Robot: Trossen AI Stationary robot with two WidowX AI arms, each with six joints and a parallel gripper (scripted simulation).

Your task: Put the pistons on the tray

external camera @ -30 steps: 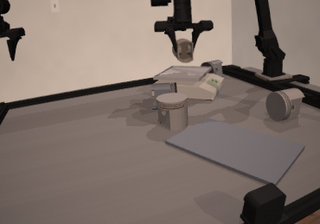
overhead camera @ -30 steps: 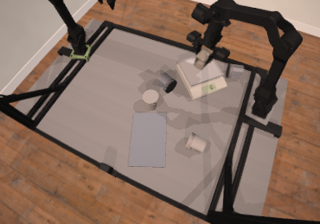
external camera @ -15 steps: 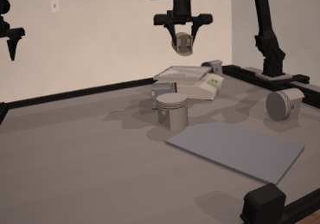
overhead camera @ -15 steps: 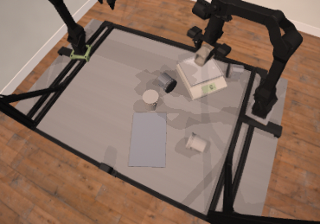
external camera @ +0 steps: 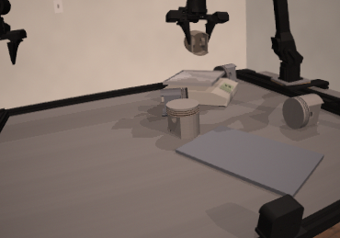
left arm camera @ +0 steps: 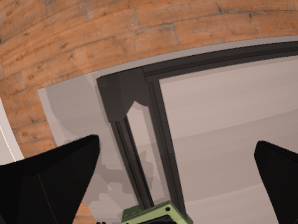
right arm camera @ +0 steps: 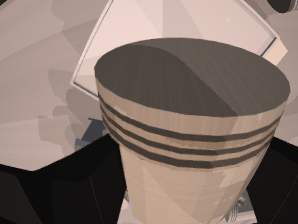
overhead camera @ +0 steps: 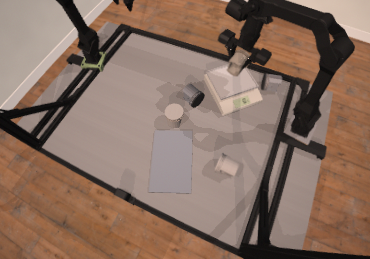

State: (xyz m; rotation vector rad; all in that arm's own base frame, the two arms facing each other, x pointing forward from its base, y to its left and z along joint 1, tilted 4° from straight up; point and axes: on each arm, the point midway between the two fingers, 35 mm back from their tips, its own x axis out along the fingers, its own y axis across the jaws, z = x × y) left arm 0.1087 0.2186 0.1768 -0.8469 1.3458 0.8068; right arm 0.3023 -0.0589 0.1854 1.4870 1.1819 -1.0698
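Observation:
My right gripper (overhead camera: pixel 242 60) (external camera: pixel 198 39) is shut on a tan piston (overhead camera: pixel 237 65) (external camera: pixel 198 47) (right arm camera: pixel 185 185), held in the air above the scale. My left gripper (overhead camera: pixel 123 2) (left arm camera: pixel 181 147) is open and empty, high at the far side. A pale piston (overhead camera: pixel 174 113) (external camera: pixel 184 122) stands upright just off one end of the flat steel tray (overhead camera: pixel 171 163) (external camera: pixel 253 157). A dark grey piston (overhead camera: pixel 192 94) (external camera: pixel 173 96) lies on its side between it and the scale. A whitish piston (overhead camera: pixel 228 165) (external camera: pixel 302 110) lies beside the tray. A grey piston (overhead camera: pixel 273 82) (external camera: pixel 228 71) is beyond the scale. The tray is bare and flat.
The scale (overhead camera: pixel 219 99) (external camera: pixel 208 96) has its pan (overhead camera: pixel 232 84) (right arm camera: pixel 190 20) bare; its display (overhead camera: pixel 243 101) is too small to read. Black frame rails (overhead camera: pixel 80 171) edge the bench. A black block (overhead camera: pixel 124 195) (external camera: pixel 280 217) sits on the rail near the tray.

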